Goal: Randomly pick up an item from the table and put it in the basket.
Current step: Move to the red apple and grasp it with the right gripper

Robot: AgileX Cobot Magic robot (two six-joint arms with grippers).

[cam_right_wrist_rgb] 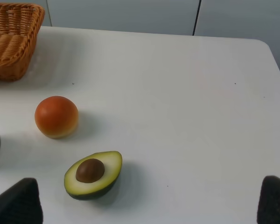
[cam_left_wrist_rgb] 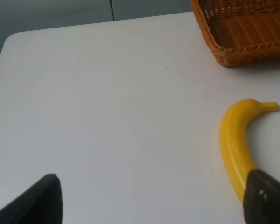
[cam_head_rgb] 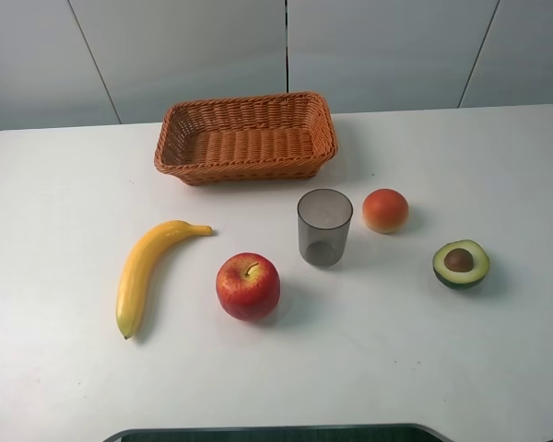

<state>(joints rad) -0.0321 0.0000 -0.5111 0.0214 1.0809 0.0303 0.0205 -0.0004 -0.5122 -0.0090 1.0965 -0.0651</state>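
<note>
The red apple (cam_head_rgb: pixel 248 286) sits upright on the white table (cam_head_rgb: pixel 64 203), in front of the middle, stem up. The orange-brown wicker basket (cam_head_rgb: pixel 245 172) stands empty at the back centre; a corner of it also shows in the left wrist view (cam_left_wrist_rgb: pixel 245 28) and the right wrist view (cam_right_wrist_rgb: pixel 11 42). Neither arm shows in the exterior view. My left gripper (cam_left_wrist_rgb: pixel 154 207) is open and empty, held back high, looking over the table's left side. My right gripper (cam_right_wrist_rgb: pixel 147 207) is open and empty over the right side, near the avocado. The apple shows in neither wrist view.
A yellow banana (cam_head_rgb: pixel 146 272) lies left of the apple and also shows in the left wrist view (cam_left_wrist_rgb: pixel 235 140). A grey translucent cup (cam_head_rgb: pixel 324 227) stands right of and behind the apple. A smaller orange-red fruit (cam_head_rgb: pixel 385 210) and an avocado half (cam_head_rgb: pixel 461 264) lie to the right.
</note>
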